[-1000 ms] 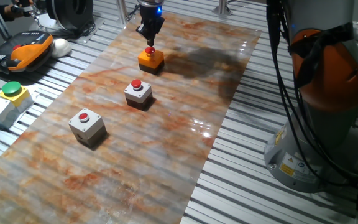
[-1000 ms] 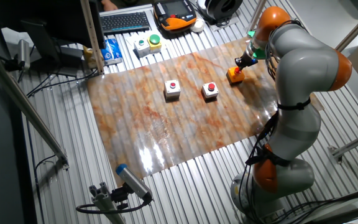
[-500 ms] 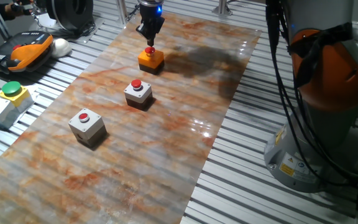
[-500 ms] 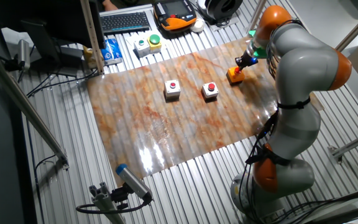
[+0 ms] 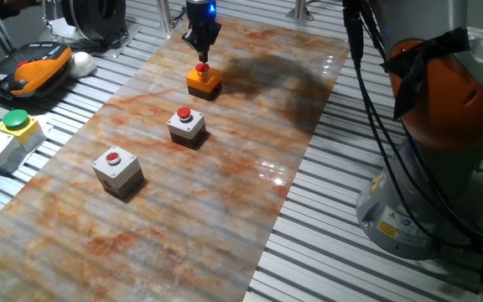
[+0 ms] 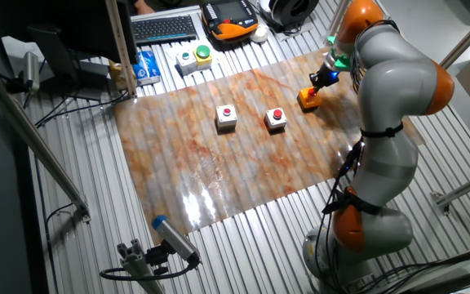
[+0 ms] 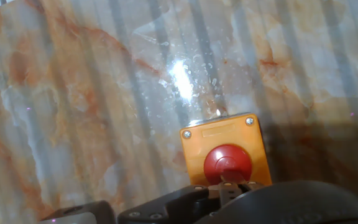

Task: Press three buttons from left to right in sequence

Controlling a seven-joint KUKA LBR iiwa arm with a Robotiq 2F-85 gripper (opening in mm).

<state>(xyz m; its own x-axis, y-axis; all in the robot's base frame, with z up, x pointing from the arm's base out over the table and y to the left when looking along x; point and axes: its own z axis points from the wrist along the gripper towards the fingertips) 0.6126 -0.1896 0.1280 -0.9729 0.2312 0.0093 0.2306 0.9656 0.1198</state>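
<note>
Three buttons sitting in row on glossy marble-pattern sheet (image 5: 250, 126): two grey-white cube boxes (image 5: 117, 169) (image 5: 186, 125), one flatter orange box (image 5: 204, 79), each carrying round red cap. Gripper (image 5: 201, 50) hovering right over orange one; fingers shut.

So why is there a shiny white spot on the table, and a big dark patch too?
In the hand view, the white spot is lamp glare bouncing off the glossy marbled sheet, just beyond the orange button box. In one fixed view, the dark patch is a shadow beside that box, probably the arm's. In the other fixed view, more glare shows near the sheet's front edge.
</note>
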